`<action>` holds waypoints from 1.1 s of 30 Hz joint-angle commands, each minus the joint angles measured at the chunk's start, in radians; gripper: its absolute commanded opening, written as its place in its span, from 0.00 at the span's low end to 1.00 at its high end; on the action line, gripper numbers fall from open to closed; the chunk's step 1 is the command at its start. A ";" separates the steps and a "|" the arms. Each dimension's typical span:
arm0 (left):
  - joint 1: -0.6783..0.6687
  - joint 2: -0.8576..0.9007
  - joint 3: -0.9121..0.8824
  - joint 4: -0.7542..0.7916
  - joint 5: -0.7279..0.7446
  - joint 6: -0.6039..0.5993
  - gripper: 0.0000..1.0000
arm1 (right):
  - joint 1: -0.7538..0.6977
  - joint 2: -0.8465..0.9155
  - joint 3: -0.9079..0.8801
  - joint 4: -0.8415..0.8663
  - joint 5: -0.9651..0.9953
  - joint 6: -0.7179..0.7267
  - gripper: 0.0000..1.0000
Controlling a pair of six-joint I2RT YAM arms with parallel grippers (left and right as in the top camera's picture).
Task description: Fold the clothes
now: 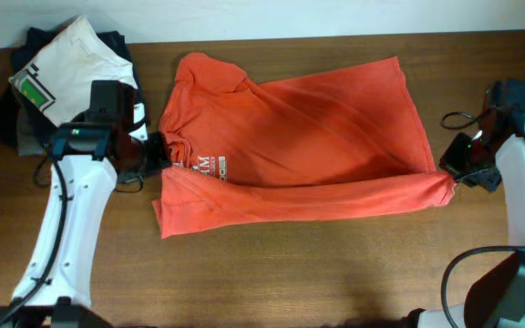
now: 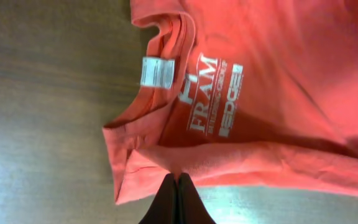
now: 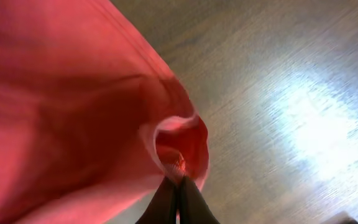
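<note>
While both arms reach in from the near edge of the wooden table [image 1: 290, 273], each takes one end of the same fold. The left gripper [image 2: 178, 182] has its two dark fingers pressed flat together with no gap. Its tips meet the edge of a turned-over band of the orange-red T-shirt [image 2: 278, 74] just below the collar. It seems to have that cloth nipped between them, though the wrist view hides the actual bite. The right gripper [image 3: 178, 180] is likewise closed tight, with a bunched corner of the hem curling up around its tips.

Between them the T-shirt lies spread across the middle of the table, collar toward the left arm and hem toward the right. Its near side is doubled over into a long band running from one gripper to the other. White lettering [image 2: 213, 93] shows on the chest, and a small white neck tag [image 2: 157, 71] sits inside the collar.

At the far left corner, a white shirt with a green patch [image 1: 66, 68] rests on dark garments [image 1: 7, 109], apart from the T-shirt.
</note>
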 commanded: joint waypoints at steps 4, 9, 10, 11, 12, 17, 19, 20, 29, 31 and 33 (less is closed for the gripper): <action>0.003 0.091 -0.001 0.183 -0.069 -0.009 0.00 | 0.002 0.023 -0.032 0.132 -0.006 -0.006 0.04; 0.003 0.168 0.000 0.277 -0.150 -0.008 0.66 | 0.000 0.068 -0.022 0.146 -0.009 -0.009 0.91; 0.003 0.161 0.007 0.275 -0.150 -0.006 0.82 | -0.003 0.068 0.000 0.119 -0.006 -0.013 0.96; 0.004 0.148 0.025 0.261 -0.149 -0.005 0.94 | -0.012 0.068 0.046 0.071 -0.007 -0.028 1.00; 0.003 0.117 0.072 0.213 -0.145 -0.006 0.96 | -0.016 0.068 0.163 -0.043 -0.015 -0.061 0.99; -0.043 0.082 0.036 0.007 0.032 -0.006 0.54 | 0.017 0.068 0.175 -0.182 -0.235 -0.114 0.99; -0.084 0.150 -0.052 -0.002 0.031 -0.006 0.51 | 0.058 0.068 0.076 -0.124 -0.236 -0.114 0.99; -0.092 0.191 -0.089 -0.002 0.031 -0.006 0.44 | 0.082 0.069 0.002 -0.077 -0.236 -0.111 0.99; -0.068 0.457 -0.104 0.032 0.008 -0.031 0.06 | 0.101 0.069 -0.368 0.329 -0.205 -0.085 0.39; -0.068 0.468 -0.114 0.035 -0.008 -0.038 0.03 | 0.100 0.069 -0.409 0.354 -0.106 -0.055 0.34; -0.068 0.468 -0.141 0.034 -0.087 -0.124 0.01 | 0.100 0.069 -0.434 0.375 -0.078 -0.054 0.16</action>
